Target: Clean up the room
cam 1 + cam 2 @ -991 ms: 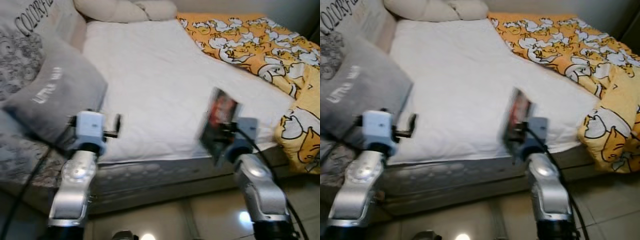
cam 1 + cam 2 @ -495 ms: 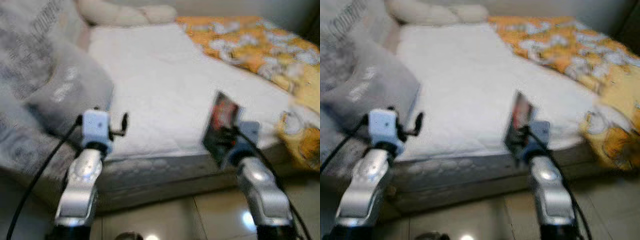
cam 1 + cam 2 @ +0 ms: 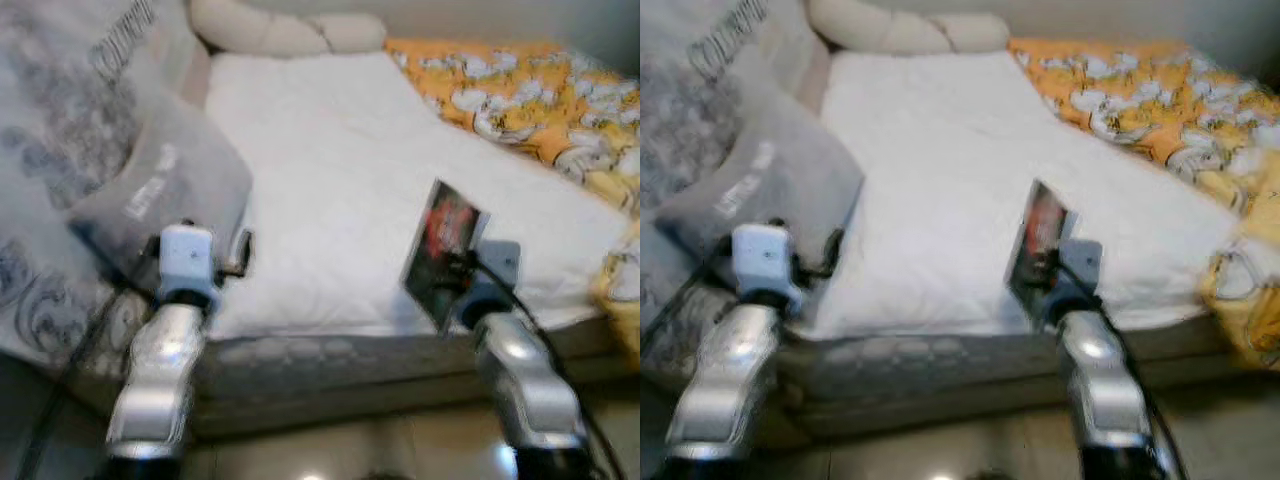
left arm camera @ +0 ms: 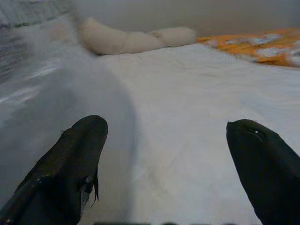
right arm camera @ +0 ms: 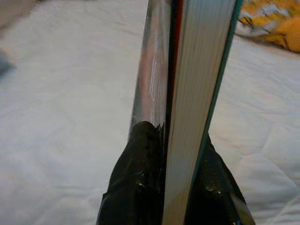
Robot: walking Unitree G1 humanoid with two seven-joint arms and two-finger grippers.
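A thin book (image 3: 443,250) with a dark, red-printed cover stands upright on edge over the bed's front edge, and my right gripper (image 3: 452,285) is shut on its lower part. In the right wrist view the book's cover and white page edges (image 5: 187,93) run straight up between the two black fingers (image 5: 140,187). My left gripper (image 3: 243,252) is held out open above the mattress edge, next to the grey pillow (image 3: 165,190). The left wrist view has its two fingers (image 4: 70,164) wide apart over the white sheet (image 4: 197,122).
The white bed (image 3: 340,180) lies ahead with cream pillows (image 3: 290,30) at its far end. A grey printed cushion (image 3: 70,140) leans at the left. An orange patterned quilt (image 3: 540,90) covers the right side. Glossy tiled floor (image 3: 340,450) lies below the mattress edge.
The camera has swung, so the bed and pillows sit further right in the picture. Both arms have moved along at about the same height; the book stays in the right gripper.
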